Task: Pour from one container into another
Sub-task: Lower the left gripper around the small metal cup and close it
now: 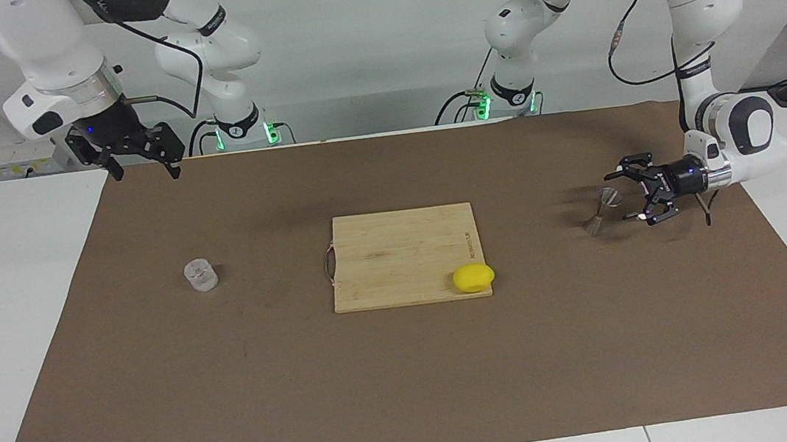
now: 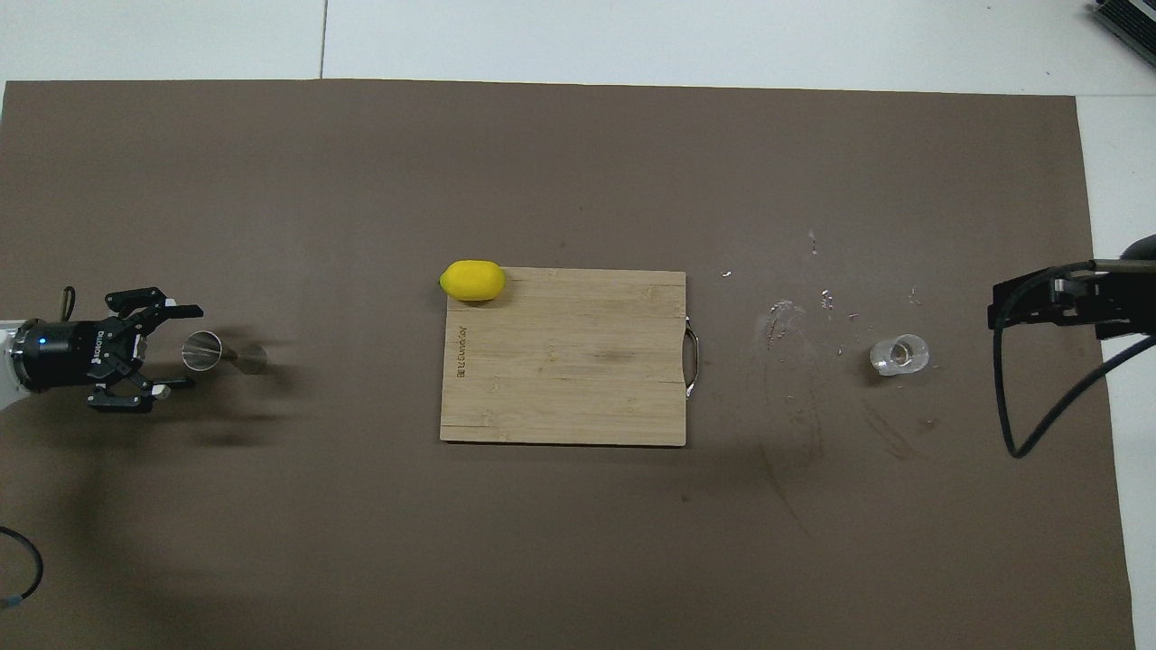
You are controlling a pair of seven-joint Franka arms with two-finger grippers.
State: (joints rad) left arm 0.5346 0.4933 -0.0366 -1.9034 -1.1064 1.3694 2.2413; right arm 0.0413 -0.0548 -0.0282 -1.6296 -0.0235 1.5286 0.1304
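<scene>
Item one: glass cup (image 1: 201, 275), upright on the mat at my facing view's left-centre. Item two: metal jigger (image 1: 601, 210), standing mid-right, just beside my left gripper (image 1: 625, 195) (fingers spread, not touching it). Right gripper (image 1: 142, 168), upper left, waits aloft, fingers apart. Lemon (image 1: 474, 278) on cutting board (image 1: 397, 250), centre.

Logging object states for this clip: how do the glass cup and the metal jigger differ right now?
The glass cup is clear and cylindrical; the jigger is silvery and hourglass-shaped. The cup stands alone toward the right arm's end, with the right gripper raised high; the jigger has the open left gripper low beside it, not gripping. Both stand upright on the brown mat.
</scene>
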